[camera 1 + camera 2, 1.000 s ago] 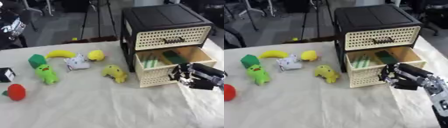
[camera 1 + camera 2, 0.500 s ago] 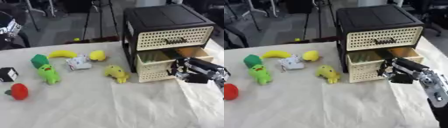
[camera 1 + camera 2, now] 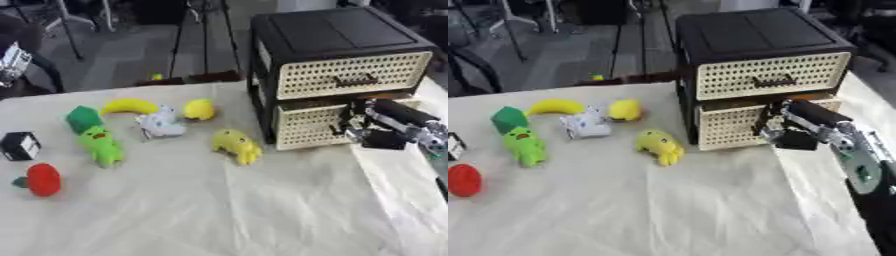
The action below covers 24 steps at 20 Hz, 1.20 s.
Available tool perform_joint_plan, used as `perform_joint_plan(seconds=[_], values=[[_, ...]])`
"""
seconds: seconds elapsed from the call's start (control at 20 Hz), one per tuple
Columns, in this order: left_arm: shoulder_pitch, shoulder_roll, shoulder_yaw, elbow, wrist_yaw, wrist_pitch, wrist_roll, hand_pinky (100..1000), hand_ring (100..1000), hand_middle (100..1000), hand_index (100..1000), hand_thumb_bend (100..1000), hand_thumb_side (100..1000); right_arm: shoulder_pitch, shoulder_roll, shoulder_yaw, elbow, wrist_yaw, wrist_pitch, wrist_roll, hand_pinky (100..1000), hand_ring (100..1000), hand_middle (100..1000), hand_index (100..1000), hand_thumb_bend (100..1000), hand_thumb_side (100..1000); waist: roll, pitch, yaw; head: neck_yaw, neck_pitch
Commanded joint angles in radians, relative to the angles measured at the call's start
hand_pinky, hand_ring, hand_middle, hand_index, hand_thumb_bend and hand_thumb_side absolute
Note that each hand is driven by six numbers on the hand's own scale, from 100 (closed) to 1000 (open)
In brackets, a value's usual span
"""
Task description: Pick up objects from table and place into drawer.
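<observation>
A black cabinet (image 3: 337, 37) with two cream woven drawer fronts stands at the back right. Its lower drawer (image 3: 308, 126) is pushed in almost flush, and its contents are hidden. My right hand (image 3: 368, 134) rests against the right part of that drawer front, open and holding nothing. On the cloth to the left lie a yellow duck toy (image 3: 235, 145), a lemon (image 3: 199, 108), a banana (image 3: 129, 106), a white-grey toy (image 3: 160, 123), a green block (image 3: 84, 119), a green frog toy (image 3: 101, 146), a red toy (image 3: 42, 179) and a black-and-white cube (image 3: 19, 145). My left hand is partly in sight at the far left, held high above the table.
A cream cloth (image 3: 219, 210) covers the table, with bare cloth across the whole front. The upper drawer (image 3: 350, 76) is closed, with a dark handle. Behind the table are a dark floor and stand legs.
The lower drawer has slid from wide open to almost closed, with my right hand following its front towards the cabinet. The toys on the cloth have stayed in place.
</observation>
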Motion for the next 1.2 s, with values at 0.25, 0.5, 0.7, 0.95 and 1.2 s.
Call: perform_joint_plan(seconds=[0.25, 0.5, 0.7, 0.95, 1.2], values=[[-0.002, 0.008, 0.018, -0.021, 0.009, -0.001, 0.007, 608, 595, 588, 711, 530, 791, -0.049, -0.019, -0.022, 0.055, 0.046, 0.006, -0.073, 538, 786, 791, 690, 100, 903, 0.005, -0.018, 0.018, -0.011, 0.004], [0.004, 0.003, 0.020, -0.025, 0.011, 0.000, 0.009, 608, 595, 587, 711, 527, 790, -0.065, -0.013, -0.031, 0.081, 0.072, 0.025, -0.158, 542, 790, 801, 707, 100, 850, 0.009, -0.019, 0.025, -0.016, 0.005], [0.004, 0.003, 0.020, -0.026, 0.012, 0.000, 0.010, 608, 595, 587, 711, 527, 790, -0.067, -0.011, -0.027, 0.092, 0.088, 0.026, -0.192, 542, 790, 801, 707, 100, 850, 0.009, -0.019, 0.026, -0.016, 0.005], [0.012, 0.002, 0.021, -0.023, 0.010, -0.001, 0.010, 607, 594, 586, 709, 520, 793, -0.025, -0.020, -0.065, -0.008, 0.037, 0.048, -0.261, 503, 668, 731, 704, 100, 677, -0.007, -0.017, 0.017, -0.013, 0.007], [0.016, 0.007, 0.024, -0.020, 0.009, -0.005, 0.010, 607, 592, 584, 707, 516, 794, 0.076, -0.035, -0.062, -0.152, -0.051, 0.074, -0.349, 405, 578, 658, 637, 100, 659, -0.023, -0.010, 0.010, -0.005, 0.004]])
